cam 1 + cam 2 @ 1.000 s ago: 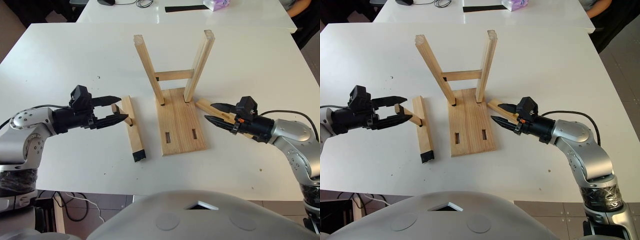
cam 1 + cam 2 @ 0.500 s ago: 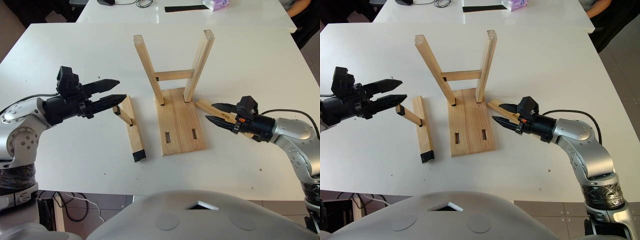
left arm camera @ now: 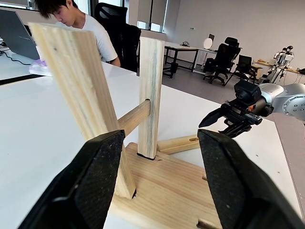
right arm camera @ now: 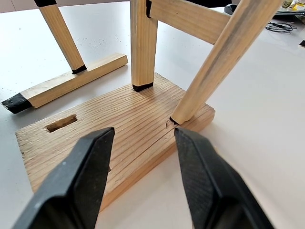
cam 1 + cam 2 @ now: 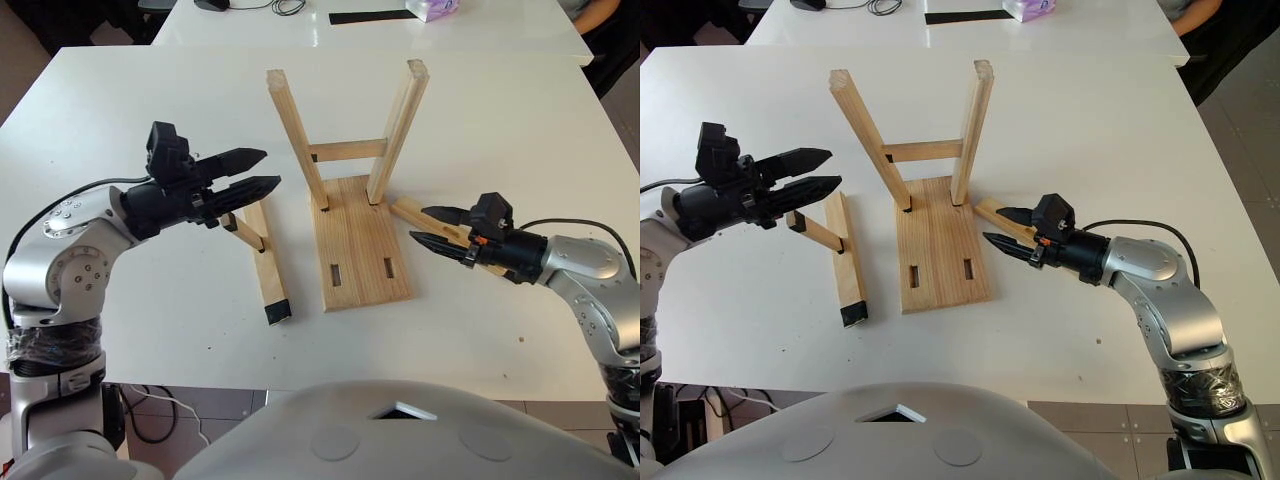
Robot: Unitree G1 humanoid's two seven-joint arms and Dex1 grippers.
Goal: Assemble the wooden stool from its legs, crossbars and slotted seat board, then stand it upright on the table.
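Two legs already stand in the seat board [image 5: 360, 250] at mid-table. The left gripper [image 5: 270, 167] and right gripper [image 5: 420, 224] are both open and hold nothing. The next move is probably to grasp the loose leg [image 5: 270, 265] lying left of the board.

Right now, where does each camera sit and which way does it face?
Eye views: on the head, looking forward and down at the table; both arms show, left gripper and right gripper either side of the seat board.
Left wrist view: faces the upright legs and the right gripper beyond; own fingers show.
Right wrist view: faces the seat board and loose leg beyond; own fingers show.
Both wrist views share the upright legs and seat board.
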